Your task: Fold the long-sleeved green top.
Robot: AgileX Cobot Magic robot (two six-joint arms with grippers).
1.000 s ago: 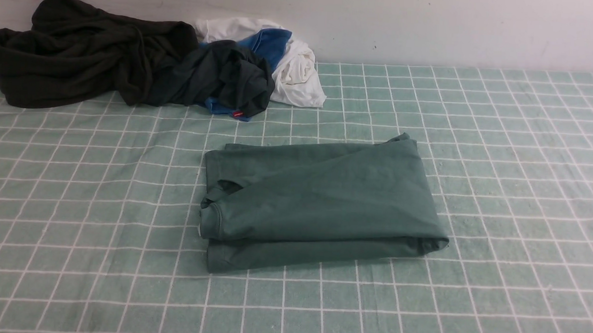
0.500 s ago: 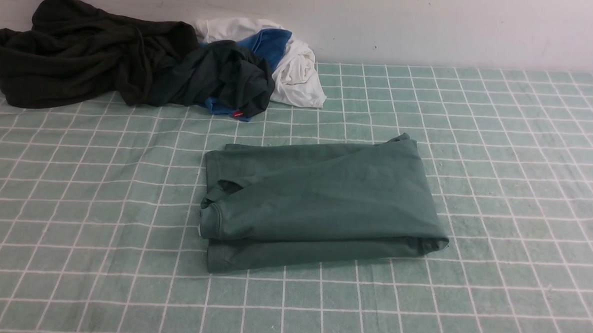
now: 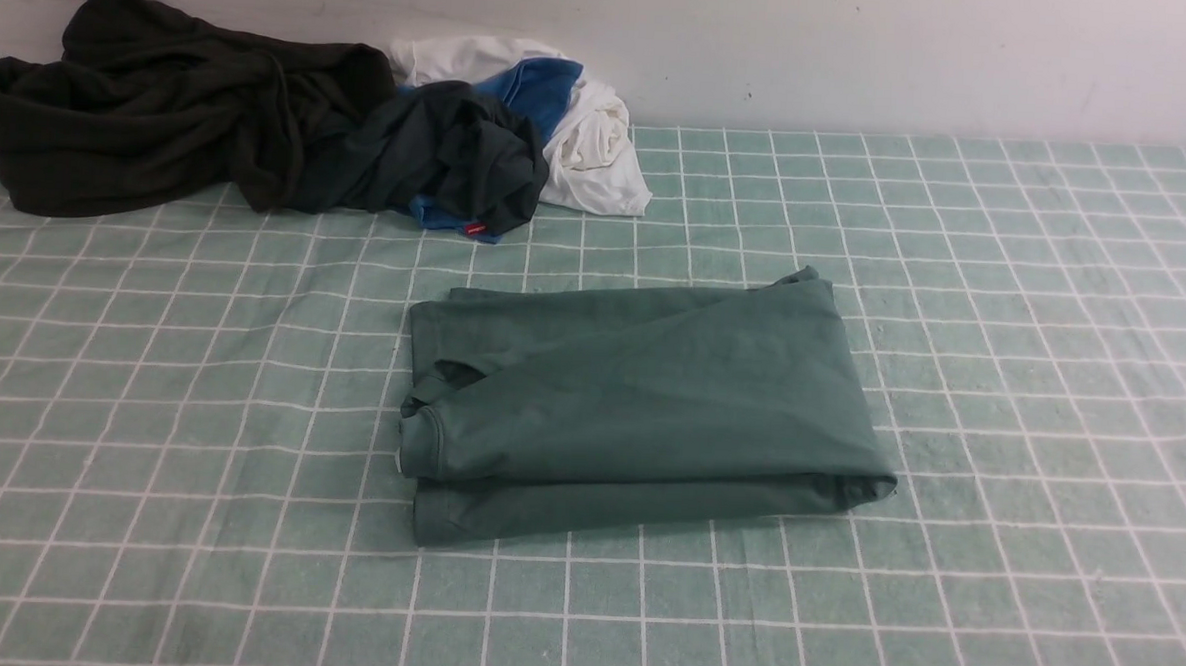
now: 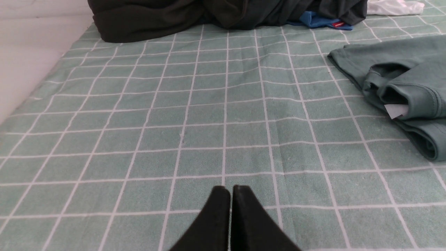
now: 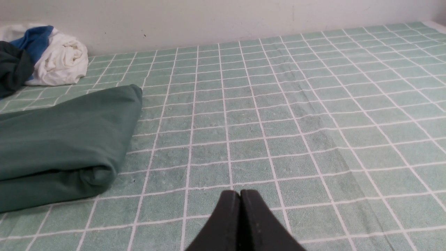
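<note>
Green long-sleeved top (image 3: 640,405) lies folded into a compact, roughly rectangular stack near the middle of the worktop (image 3: 1034,322), on the pale green cloth with a white grid. Several layers show along its near edge; a ribbed cuff or hem sits at its left end. In the left wrist view a small white tag (image 4: 396,111) pokes out between the layers at that end. Nothing touches the top.

Left gripper (image 4: 230,191): both black fingers pressed together, tips meeting, nothing between them. It hangs over bare cloth, well apart from the top's left end. Not visible in the front view.

Right gripper (image 5: 240,195): fingers likewise clenched on nothing, tips meeting. It sits over bare cloth near the top's rounded right fold, not touching it. Also out of the front view.

Far left corner, against the wall: a heap of other clothes. Blackish-olive garment (image 3: 152,114) is bunched furthest left; a very dark teal-green garment (image 3: 450,162) is crumpled just beside it, touching. Behind and under that lie a blue garment (image 3: 539,82) and a white garment (image 3: 596,148). A small red label (image 3: 474,229) shows at the heap's near edge. Heap and folded top are apart, with grid cloth between them
</note>
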